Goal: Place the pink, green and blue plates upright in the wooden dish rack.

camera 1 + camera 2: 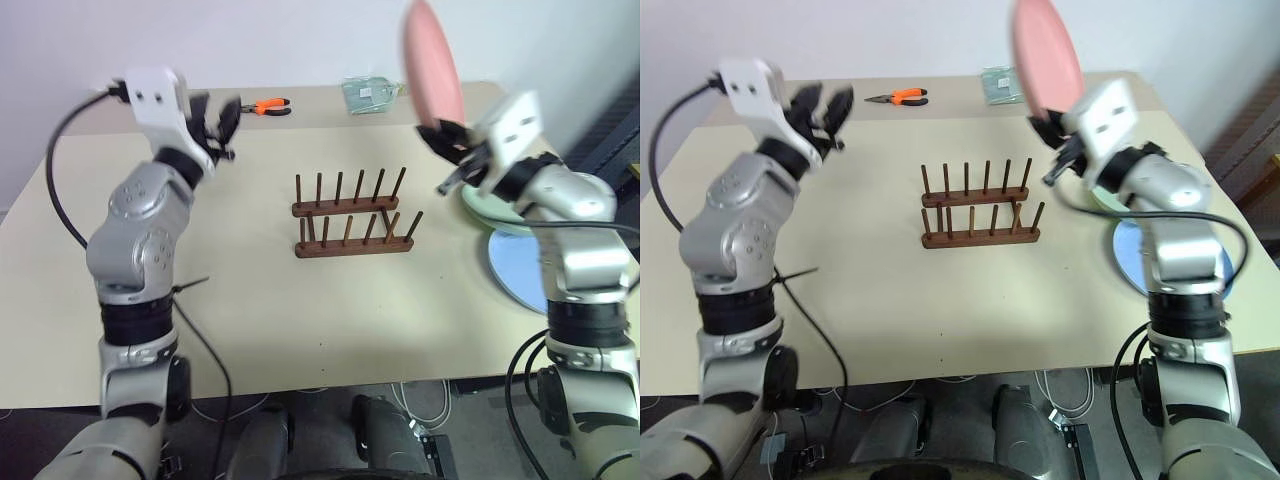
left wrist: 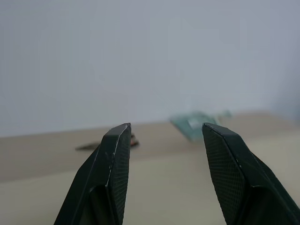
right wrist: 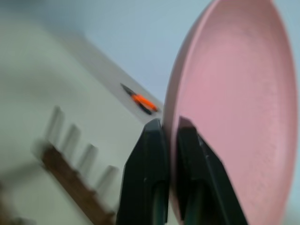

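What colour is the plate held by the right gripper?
Salmon pink plate, pinched by the right gripper; clearest in the right wrist view.

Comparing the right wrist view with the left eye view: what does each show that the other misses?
Right wrist view alone: the fingers pinching the rim of the pink plate.

Left eye view alone: the left gripper open and raised over the table, and the green plate and blue plate lying beside the right arm.

Both: the pink plate, the wooden dish rack with nothing in it, and the orange pliers.
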